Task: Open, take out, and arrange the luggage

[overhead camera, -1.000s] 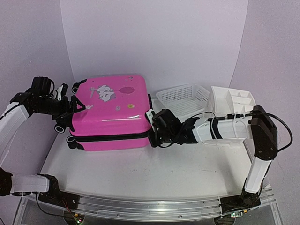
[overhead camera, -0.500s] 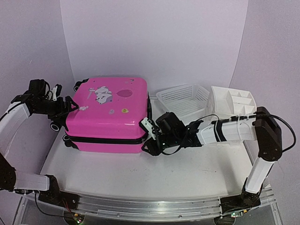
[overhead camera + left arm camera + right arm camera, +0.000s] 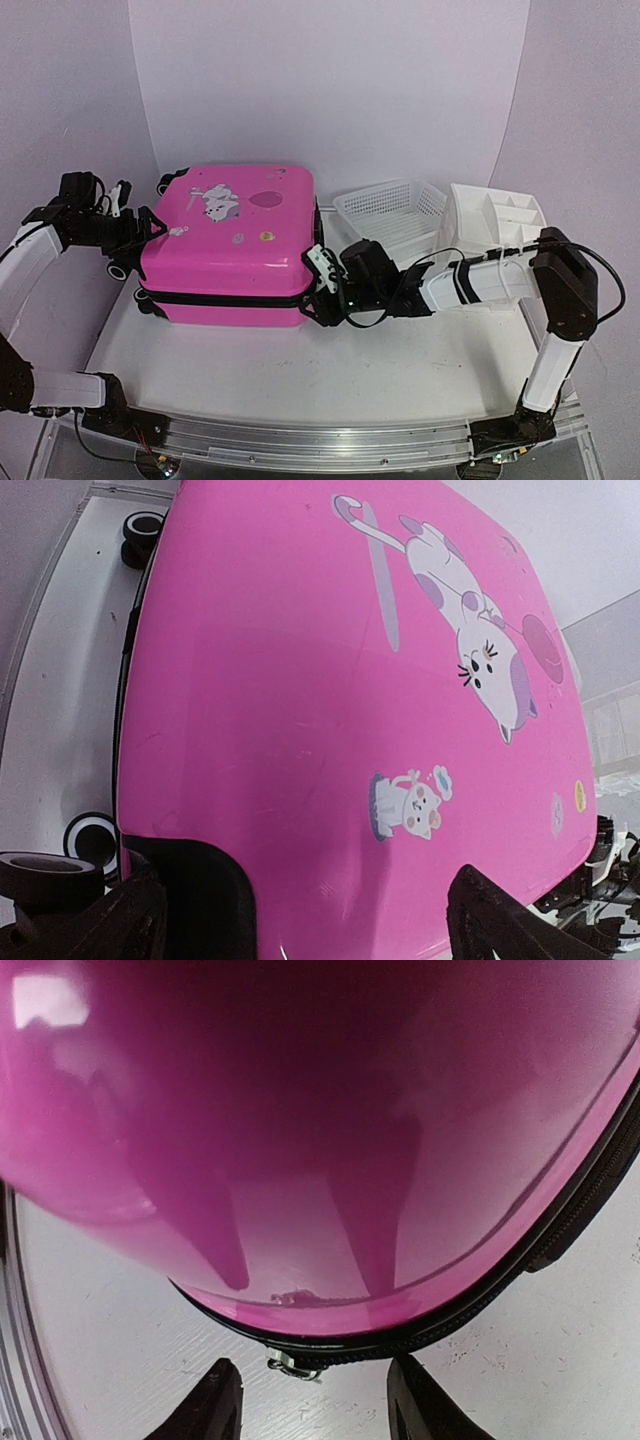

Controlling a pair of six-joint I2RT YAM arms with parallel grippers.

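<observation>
The hot-pink luggage point(image 3: 232, 240) lies flat and zipped shut on the white table, with white cat prints on its lid point(image 3: 350, 700). My left gripper point(image 3: 140, 232) is open at the case's left end, one finger on each side of the lid's corner point(image 3: 300, 930), close to the black wheels point(image 3: 95, 835). My right gripper point(image 3: 318, 290) is open at the case's front right corner. In the right wrist view its fingertips point(image 3: 215, 1400) straddle a small metal zipper pull point(image 3: 293, 1363) hanging from the black zipper trim point(image 3: 560, 1220), without touching it.
A white mesh basket point(image 3: 390, 210) stands right of the case. A white drawer organizer point(image 3: 497, 220) stands behind my right arm at the far right. The lilac backdrop walls close in the back and sides. The table's front strip point(image 3: 300, 380) lies before the case.
The case has shifted only slightly over the past second. My right gripper has opened by the front right corner at the zipper. My left gripper has hardly moved.
</observation>
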